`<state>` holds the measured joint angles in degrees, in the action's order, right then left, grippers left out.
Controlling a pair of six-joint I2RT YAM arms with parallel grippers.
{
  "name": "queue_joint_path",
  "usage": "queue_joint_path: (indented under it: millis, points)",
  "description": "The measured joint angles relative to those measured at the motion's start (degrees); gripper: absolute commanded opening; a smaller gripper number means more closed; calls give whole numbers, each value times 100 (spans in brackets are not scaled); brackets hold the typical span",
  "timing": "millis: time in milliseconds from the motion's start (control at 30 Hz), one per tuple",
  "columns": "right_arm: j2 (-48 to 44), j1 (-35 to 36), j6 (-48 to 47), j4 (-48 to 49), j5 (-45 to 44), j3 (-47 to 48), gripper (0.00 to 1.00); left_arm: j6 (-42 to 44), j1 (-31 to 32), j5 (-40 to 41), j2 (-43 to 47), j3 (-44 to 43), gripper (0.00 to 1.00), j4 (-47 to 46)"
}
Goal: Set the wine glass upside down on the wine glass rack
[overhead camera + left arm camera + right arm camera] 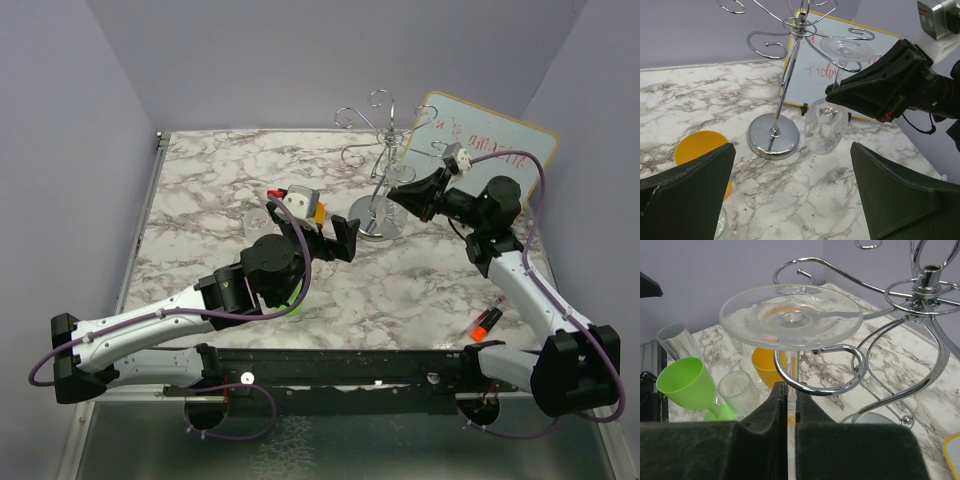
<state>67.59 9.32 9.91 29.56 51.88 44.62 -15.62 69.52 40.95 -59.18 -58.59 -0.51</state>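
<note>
While the left pincer stays out of it, the right one moves, so look there first: its two fingers are clamped on the stem of the wine glass, just under the foot. The glass is already inverted. Its long axis is vertical, with the foot disc on top and the bowl hanging clear of the bench, beside the round base of the wine glass rack.

Here is the relation you care about. In the right wrist view the foot sits just above one curled arm of the rack, and the stem stands at the outer edge of that curl. The central post lies on the opposite side. Whether the stem is already inside the curl's slot or only touching its wire, you cannot tell from these views.

My read is that the coming move is a short slide of the stem toward the post, then a small drop so the foot lands on the wire. Keep the axis upright, since a tilt could catch the foot's rim on the curl.

The left pincer is spread wide, holds nothing and hovers near the rack base. Only the right arm is at the curl. Leave the orange cup and the green goblet alone.
</note>
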Motion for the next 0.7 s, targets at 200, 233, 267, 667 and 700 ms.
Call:
queue_joint_path:
  millis: [200, 233, 267, 667, 700]
  points:
    - [-422, 0, 7, 157, -278, -289, 1, 2, 0, -2, 0, 2, 99, 2]
    - [-463, 0, 7, 177, -367, -332, 1, 2, 0, 0, 0, 2, 99, 0]
    - [-494, 0, 7, 208, -463, -372, 1, 2, 0, -2, 0, 2, 99, 0]
    - [-437, 0, 52, 249, -1405, -557, 28, 31, 0, -90, -57, 2, 99, 0]
    - [-420, 0, 66, 245, -1451, -557, 32, 46, 0, -140, -66, 2, 99, 2]
